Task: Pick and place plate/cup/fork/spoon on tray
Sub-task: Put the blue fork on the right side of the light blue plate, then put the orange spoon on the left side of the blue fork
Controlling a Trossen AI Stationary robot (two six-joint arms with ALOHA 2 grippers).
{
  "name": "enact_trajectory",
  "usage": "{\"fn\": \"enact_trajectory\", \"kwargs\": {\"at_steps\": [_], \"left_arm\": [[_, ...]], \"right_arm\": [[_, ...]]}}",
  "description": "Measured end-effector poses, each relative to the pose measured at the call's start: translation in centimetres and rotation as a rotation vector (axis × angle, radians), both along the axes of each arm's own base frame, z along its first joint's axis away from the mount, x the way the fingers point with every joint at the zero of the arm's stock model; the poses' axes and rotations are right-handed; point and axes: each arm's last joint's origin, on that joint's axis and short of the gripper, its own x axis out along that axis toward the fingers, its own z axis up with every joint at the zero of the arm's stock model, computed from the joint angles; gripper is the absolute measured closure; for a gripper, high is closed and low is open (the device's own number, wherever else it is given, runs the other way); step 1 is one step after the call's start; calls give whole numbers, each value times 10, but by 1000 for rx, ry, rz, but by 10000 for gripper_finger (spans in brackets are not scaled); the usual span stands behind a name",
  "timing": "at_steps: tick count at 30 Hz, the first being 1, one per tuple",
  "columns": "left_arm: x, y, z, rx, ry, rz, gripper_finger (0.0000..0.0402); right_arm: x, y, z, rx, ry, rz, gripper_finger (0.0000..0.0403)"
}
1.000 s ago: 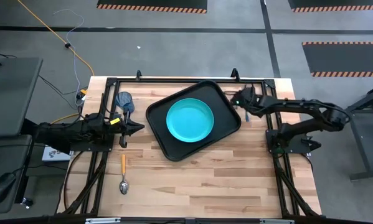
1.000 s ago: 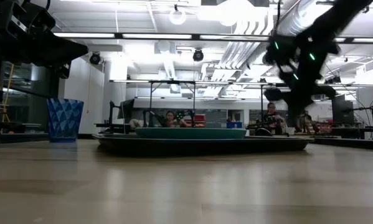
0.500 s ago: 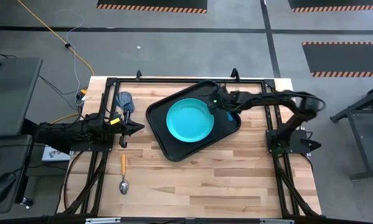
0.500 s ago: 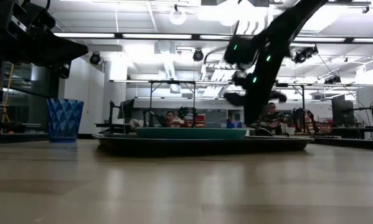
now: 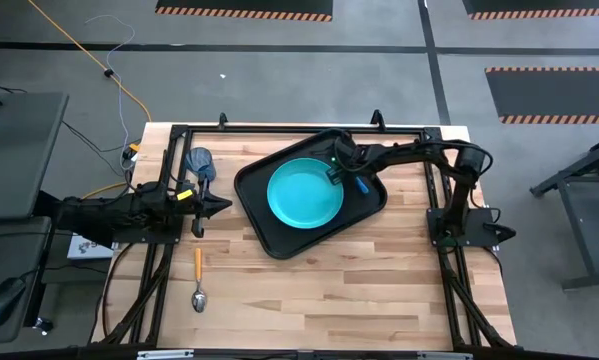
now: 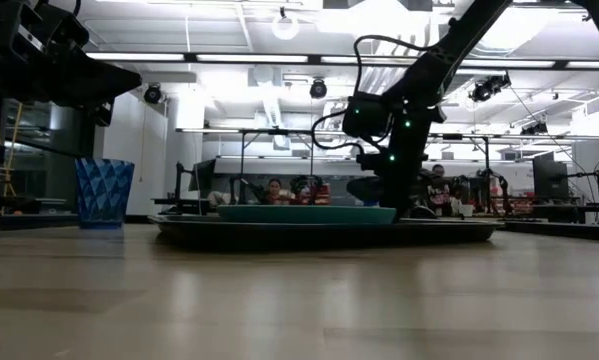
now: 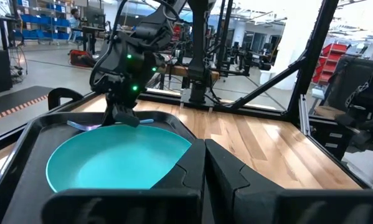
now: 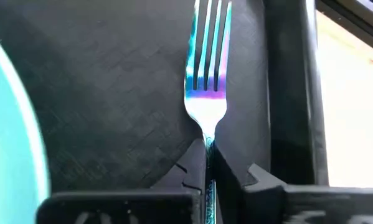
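The black tray (image 5: 264,225) lies mid-table with the teal plate (image 5: 305,193) resting flat in it. My right gripper (image 5: 337,172) is low over the tray's right part, beside the plate, and is shut on the blue-handled fork (image 8: 206,68). The dark blue cup (image 5: 199,160) stands on the table at the far left. The orange-handled spoon (image 5: 198,275) lies on the table at the near left. My left gripper (image 5: 219,205) hovers left of the tray, shut and empty. My right gripper pinches the fork's thin neck (image 8: 206,142), just behind the silvery head, between its two fingers. It comes slanting down from the table's right. The tines point away over the tray floor and the blue handle (image 5: 360,185) trails behind. I cannot tell whether the fork touches the tray.
The tray's raised rim (image 8: 289,93) runs close beside the fork. A black metal frame (image 5: 279,130) borders the table's far edge and sides. In the low view, people show in the room behind the table (image 6: 272,190).
My right gripper has carried the fork from beyond the tray's far right corner toward the table's left, over the tray rim. It has come down close to the tray floor beside the plate and has stayed shut on the fork.
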Motion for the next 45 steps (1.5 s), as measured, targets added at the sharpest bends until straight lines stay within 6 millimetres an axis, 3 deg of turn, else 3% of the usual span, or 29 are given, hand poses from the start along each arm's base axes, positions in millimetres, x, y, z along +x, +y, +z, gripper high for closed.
{"fn": "enact_trajectory", "kwargs": {"at_steps": [8, 14, 21, 25, 28, 32, 37, 41, 45], "left_arm": [[0, 0, 0, 0, 0, 0, 402], [0, 0, 0, 0, 0, 0, 402], [0, 0, 0, 0, 0, 0, 402], [0, 0, 0, 0, 0, 0, 402], [0, 0, 0, 0, 0, 0, 402], [0, 0, 0, 0, 0, 0, 402], [0, 0, 0, 0, -1, 0, 402], [0, 0, 2, -1, -24, 0, 402], [-1, 0, 9, 0, -88, -4, 401]], "right_arm": [[1, 1, 0, 24, -9, 17, 353], [-1, 0, 7, -46, 29, 40, 296], [-15, 7, 60, -147, -7, 114, 230], [-27, 24, 91, -172, -33, 179, 212], [-35, 42, 103, -187, -69, 240, 210], [-51, 72, 86, -188, -208, 354, 210], [-68, 102, 63, -109, -568, 515, 210], [-75, 118, 61, -88, -763, 624, 210], [-76, 126, 67, -100, -811, 662, 210]]}}
